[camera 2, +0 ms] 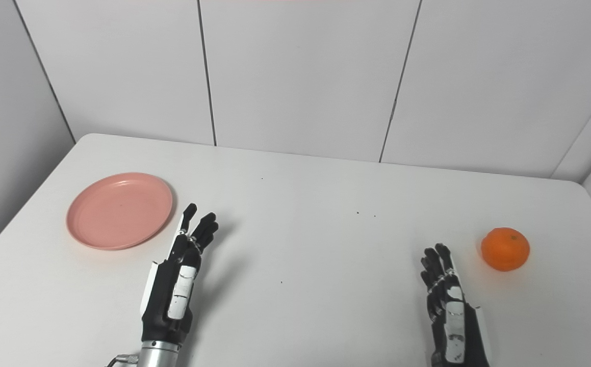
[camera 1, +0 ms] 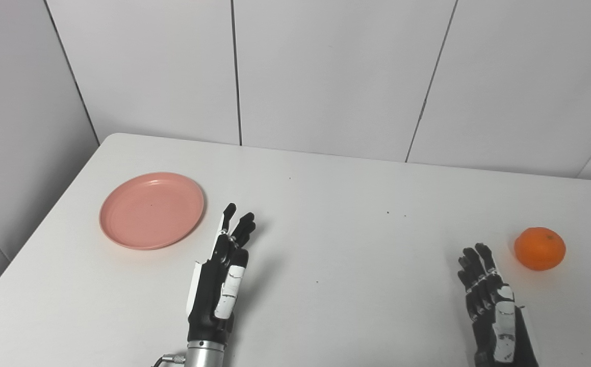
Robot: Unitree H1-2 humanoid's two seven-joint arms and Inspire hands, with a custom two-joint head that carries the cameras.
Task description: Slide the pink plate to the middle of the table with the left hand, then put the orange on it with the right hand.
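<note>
White table (camera 1: 326,214), grey panelled wall (camera 1: 326,66) — plate (camera 1: 151,210), orange (camera 1: 539,248)

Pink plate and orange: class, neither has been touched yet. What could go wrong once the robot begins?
1. The pink plate lies near the table's left edge; a misjudged push from the left robot hand could send it off.
2. The orange is round and sits near the right edge; the open right robot hand may nudge it rolling.
</note>
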